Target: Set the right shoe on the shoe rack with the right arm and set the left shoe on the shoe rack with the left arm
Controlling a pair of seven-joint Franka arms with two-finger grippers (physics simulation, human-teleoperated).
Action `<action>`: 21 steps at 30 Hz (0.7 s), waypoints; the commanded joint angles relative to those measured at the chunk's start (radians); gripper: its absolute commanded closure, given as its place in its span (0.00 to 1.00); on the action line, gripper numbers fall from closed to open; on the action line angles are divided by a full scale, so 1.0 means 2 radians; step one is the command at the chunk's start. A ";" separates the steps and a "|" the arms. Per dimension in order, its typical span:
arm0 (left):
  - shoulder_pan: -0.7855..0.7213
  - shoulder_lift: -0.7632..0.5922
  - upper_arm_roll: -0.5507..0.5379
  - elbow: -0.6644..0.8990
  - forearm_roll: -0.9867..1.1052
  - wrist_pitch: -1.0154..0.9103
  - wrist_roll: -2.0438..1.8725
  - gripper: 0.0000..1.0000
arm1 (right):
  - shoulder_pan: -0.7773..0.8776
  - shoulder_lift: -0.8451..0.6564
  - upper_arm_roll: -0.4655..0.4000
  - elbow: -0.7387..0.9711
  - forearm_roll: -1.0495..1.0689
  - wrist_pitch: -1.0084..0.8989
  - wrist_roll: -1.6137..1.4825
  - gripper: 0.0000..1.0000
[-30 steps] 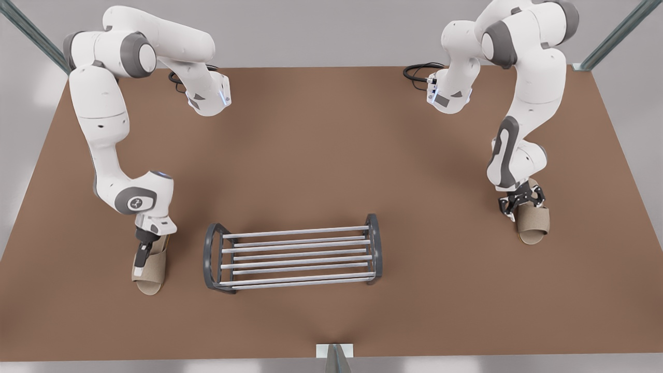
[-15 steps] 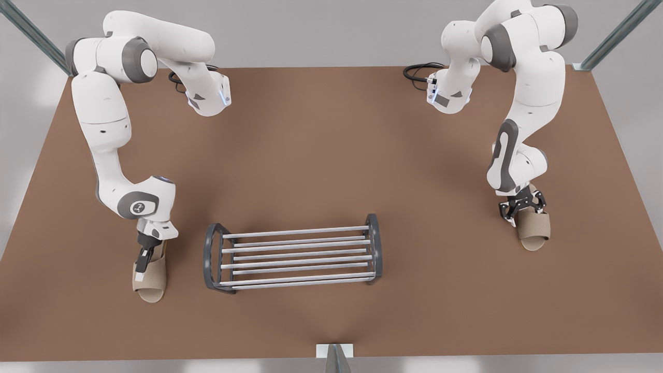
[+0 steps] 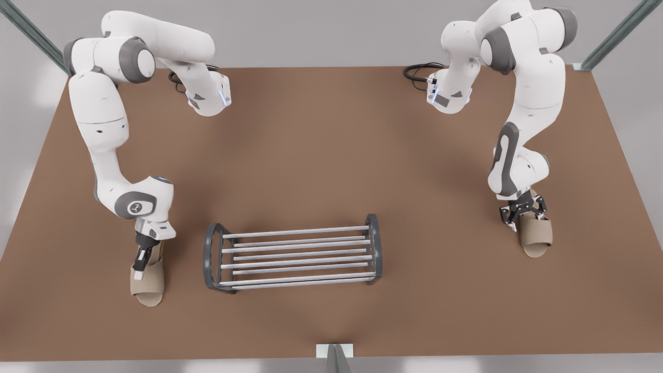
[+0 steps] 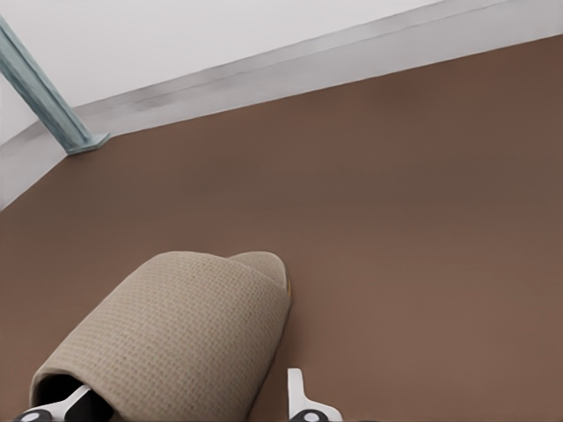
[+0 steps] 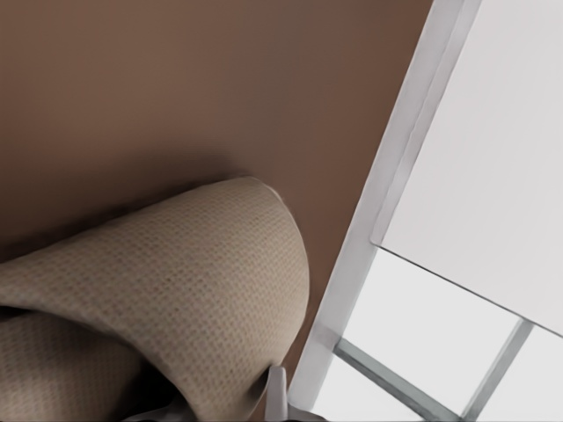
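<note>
The right shoe (image 3: 149,287) sits on the bench (image 3: 321,155) at the shoe rack's (image 3: 295,254) 8 o'clock, its strap edge pinched by the narrow right gripper (image 3: 139,261). The left shoe (image 3: 537,235) lies well off at 3 o'clock, with the left gripper (image 3: 522,213) spread wide astride its strap, not holding it yet.

The front view looked steeply down from above the table's (image 3: 331,155) near edge towards the far edge, where both arm bases stood. It was far enough off to take in the whole top, the shoe rack (image 3: 292,254) and both slippers. The left wrist view rode low and close behind the left tool (image 3: 139,264), facing along the left shoe (image 3: 147,287) towards a table edge and a teal post (image 4: 44,88). The right wrist view sat closer still at the right tool (image 3: 524,215), looking over the right shoe (image 3: 537,238) to a nearby table edge. Each wrist view shared its slipper and the surrounding table with the front view.
</note>
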 commanded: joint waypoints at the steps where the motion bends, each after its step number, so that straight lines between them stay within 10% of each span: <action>1: 0.000 0.003 -0.002 0.005 0.131 0.002 -0.457 0.07 | -0.002 -0.003 0.002 -0.001 0.000 0.003 0.015 0.63; 21: -0.004 -0.008 -0.009 0.020 0.123 0.047 -0.451 0.69 | -0.004 -0.186 0.026 -0.035 0.027 0.164 0.127 0.78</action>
